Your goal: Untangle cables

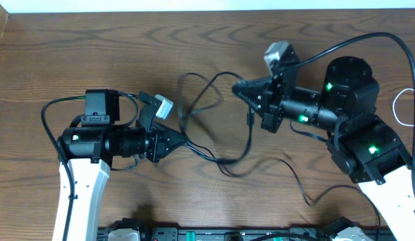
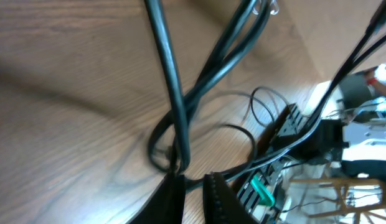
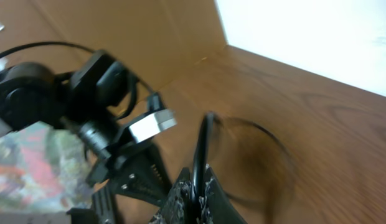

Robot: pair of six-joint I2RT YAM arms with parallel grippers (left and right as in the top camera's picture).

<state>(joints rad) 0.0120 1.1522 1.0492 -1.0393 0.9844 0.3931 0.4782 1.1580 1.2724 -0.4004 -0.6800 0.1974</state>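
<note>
Overhead, the black cables (image 1: 217, 159) hang above the desk (image 1: 127, 47) between the left tool (image 1: 185, 142) and the right tool (image 1: 235, 89). A white cable (image 1: 395, 107) lies well behind the right tool and shows at the top edge of the left wrist view. The right wrist view shows that tool clamped shut on a black strand rising from its tips. The left wrist view shows jaws slightly parted, with a strand touching one fingertip (image 2: 171, 193).
</note>
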